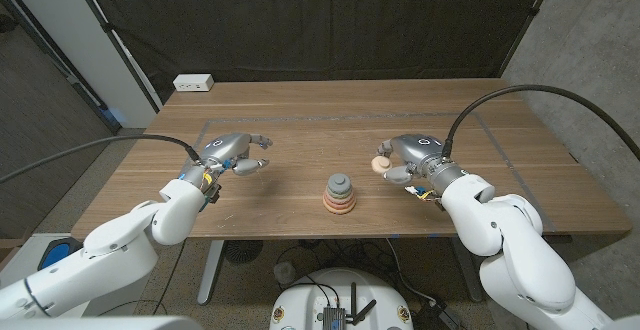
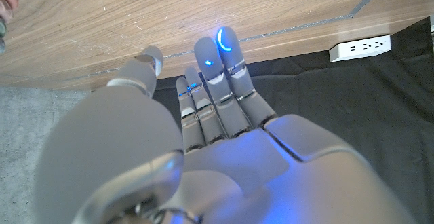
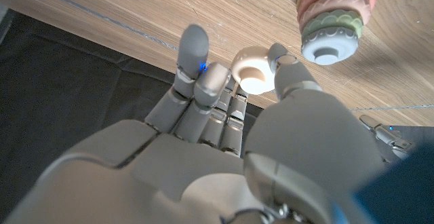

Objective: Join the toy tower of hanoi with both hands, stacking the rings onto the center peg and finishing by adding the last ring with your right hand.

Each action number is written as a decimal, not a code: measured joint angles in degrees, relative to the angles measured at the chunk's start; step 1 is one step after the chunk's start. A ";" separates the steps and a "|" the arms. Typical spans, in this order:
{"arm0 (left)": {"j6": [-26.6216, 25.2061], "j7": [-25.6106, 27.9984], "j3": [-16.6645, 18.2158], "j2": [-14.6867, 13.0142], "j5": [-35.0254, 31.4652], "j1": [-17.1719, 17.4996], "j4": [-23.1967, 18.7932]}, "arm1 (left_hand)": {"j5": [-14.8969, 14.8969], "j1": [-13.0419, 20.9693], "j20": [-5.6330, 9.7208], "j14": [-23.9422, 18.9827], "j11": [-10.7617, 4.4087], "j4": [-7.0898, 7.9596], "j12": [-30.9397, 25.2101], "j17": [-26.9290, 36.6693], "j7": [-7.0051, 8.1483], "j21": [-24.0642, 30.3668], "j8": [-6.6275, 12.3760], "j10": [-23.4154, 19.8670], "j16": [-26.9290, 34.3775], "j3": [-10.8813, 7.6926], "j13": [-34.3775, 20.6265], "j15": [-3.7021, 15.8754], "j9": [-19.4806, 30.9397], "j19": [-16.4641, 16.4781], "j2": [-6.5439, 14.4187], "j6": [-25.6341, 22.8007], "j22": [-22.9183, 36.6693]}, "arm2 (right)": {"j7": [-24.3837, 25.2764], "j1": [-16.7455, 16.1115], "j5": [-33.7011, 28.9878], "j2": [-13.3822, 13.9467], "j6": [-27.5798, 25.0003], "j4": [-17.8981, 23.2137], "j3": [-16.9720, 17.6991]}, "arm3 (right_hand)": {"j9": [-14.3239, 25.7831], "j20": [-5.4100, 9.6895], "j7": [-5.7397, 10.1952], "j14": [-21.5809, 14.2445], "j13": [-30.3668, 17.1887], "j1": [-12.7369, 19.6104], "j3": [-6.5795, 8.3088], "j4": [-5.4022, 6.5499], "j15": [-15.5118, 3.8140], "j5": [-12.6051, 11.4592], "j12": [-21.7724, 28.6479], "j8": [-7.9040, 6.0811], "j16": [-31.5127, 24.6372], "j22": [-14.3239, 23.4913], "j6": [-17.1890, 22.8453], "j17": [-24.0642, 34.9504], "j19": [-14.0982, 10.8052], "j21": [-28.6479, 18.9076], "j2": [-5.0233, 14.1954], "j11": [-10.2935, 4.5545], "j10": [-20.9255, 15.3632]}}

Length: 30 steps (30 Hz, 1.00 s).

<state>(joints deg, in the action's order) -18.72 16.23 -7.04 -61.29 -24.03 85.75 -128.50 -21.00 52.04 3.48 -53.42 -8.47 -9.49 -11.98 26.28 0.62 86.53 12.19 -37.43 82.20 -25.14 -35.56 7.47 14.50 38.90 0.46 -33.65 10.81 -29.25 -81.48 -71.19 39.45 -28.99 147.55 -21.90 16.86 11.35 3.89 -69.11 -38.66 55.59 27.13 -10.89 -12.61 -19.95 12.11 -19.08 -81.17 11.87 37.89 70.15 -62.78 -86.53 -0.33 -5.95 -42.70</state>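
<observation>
The toy tower (image 1: 338, 193) stands at the table's middle, its peg stacked with several scalloped rings in orange, pink and green under a grey-blue top; it also appears in the right wrist view as the tower (image 3: 333, 15). To its right, my right hand (image 1: 408, 157) pinches a small cream ring (image 1: 380, 163) between thumb and fingers, a little above the wood. In the right wrist view the ring (image 3: 251, 72) sits at my fingertips, apart from the tower. To the tower's left, my left hand (image 1: 236, 155) hovers with fingers apart and nothing in it; its fingers (image 2: 217, 95) are partly curled.
A white power strip (image 1: 192, 83) lies at the table's back left corner, also seen as the power strip (image 2: 359, 46). Thin tape lines (image 1: 300, 120) cross the wooden table (image 1: 300, 185). A black curtain hangs behind.
</observation>
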 measured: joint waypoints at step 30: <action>1.00 -0.81 0.02 1.10 -0.96 -0.49 0.64 | 0.00 0.00 0.20 0.00 0.02 0.00 0.00 0.01 0.02 0.00 0.00 -0.02 0.00 0.00 0.26 0.00 0.29 -0.20 0.00 -0.01 -0.01 | -3.39 9.85 3.85 1.24 5.25 -1.55 -6.01 | -0.26 0.00 0.02 0.00 -0.35 0.00 0.17 -0.17 0.00 0.00 -0.64 0.23 -0.86 -0.01 -0.02 -0.14 0.00 0.00 0.00 -0.01 0.01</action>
<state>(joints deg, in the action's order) -17.73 15.42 -7.01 -60.20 -24.99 85.26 -127.86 -21.00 52.04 3.68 -53.42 -8.46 -9.49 -11.98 26.29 0.63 86.53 12.19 -37.44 82.20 -25.14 -35.30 7.47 14.79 38.71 0.46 -33.67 10.80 -32.64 -71.63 -67.34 40.69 -23.74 146.00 -27.91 16.60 11.35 3.91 -69.11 -39.01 55.59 27.30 -11.06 -12.60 -19.95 11.47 -18.85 -82.03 11.86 37.87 70.01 -62.78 -86.53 -0.33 -5.97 -42.69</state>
